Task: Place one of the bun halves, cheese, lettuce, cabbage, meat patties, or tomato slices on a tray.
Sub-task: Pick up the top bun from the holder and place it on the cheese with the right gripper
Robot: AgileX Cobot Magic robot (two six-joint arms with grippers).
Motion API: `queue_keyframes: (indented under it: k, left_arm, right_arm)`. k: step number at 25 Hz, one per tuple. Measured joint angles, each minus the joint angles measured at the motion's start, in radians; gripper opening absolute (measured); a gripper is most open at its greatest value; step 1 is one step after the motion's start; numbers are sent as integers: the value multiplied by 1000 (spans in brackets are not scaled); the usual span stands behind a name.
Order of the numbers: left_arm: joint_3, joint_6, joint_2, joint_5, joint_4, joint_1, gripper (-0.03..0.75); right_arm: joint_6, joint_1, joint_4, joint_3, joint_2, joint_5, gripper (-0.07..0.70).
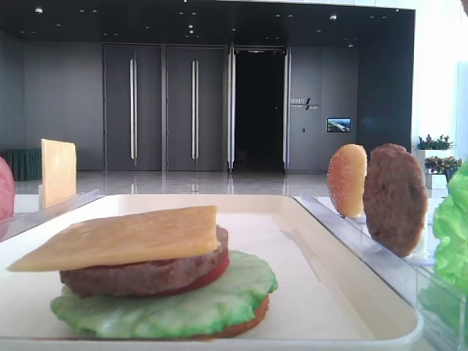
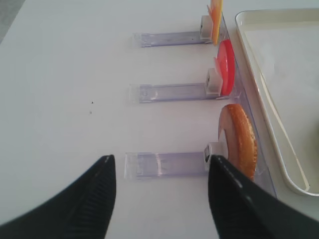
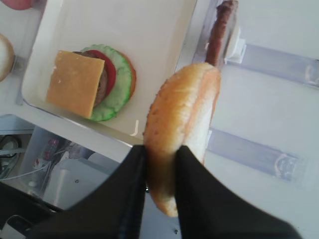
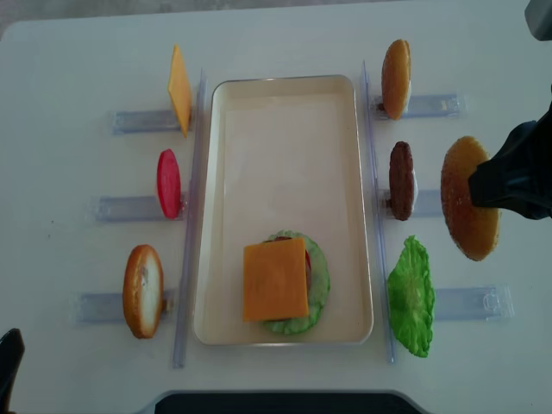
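My right gripper (image 4: 479, 191) is shut on a golden-brown bun half (image 4: 468, 207), held on edge above the table, right of the patty rack. In the right wrist view the black fingers (image 3: 130, 184) clamp the bun half (image 3: 179, 109) from both sides. The cream tray (image 4: 285, 112) carries a stack near its front: lettuce (image 4: 319, 280) under a tomato slice and patty (image 1: 146, 272), topped with cheese (image 4: 275, 279). My left gripper (image 2: 162, 162) is open over the table beside a racked bun half (image 2: 241, 139).
Clear racks flank the tray. The left ones hold cheese (image 4: 178, 90), a tomato slice (image 4: 168, 183) and a bun half (image 4: 142, 291). The right ones hold a bun half (image 4: 396, 78), a meat patty (image 4: 401, 179) and lettuce (image 4: 411, 296).
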Motion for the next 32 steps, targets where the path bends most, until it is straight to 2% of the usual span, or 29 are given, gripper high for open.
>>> queue_keyframes:
  k: [9, 15, 19, 23, 32]
  left_arm:
    - [0, -1, 0, 0, 0, 0, 450]
    - [0, -1, 0, 0, 0, 0, 450]
    - [0, -2, 0, 0, 0, 0, 450]
    - [0, -3, 0, 0, 0, 0, 450]
    - [0, -6, 0, 0, 0, 0, 450]
  right_arm:
    - [-147, 0, 280, 0, 16, 0, 130]
    - [-271, 0, 550, 9, 65, -4, 128]
    - [-354, 0, 696, 34, 99, -31, 128]
    - [-401, 0, 757, 63, 111, -43, 127]
    - [-442, 0, 786, 70, 122, -47, 127]
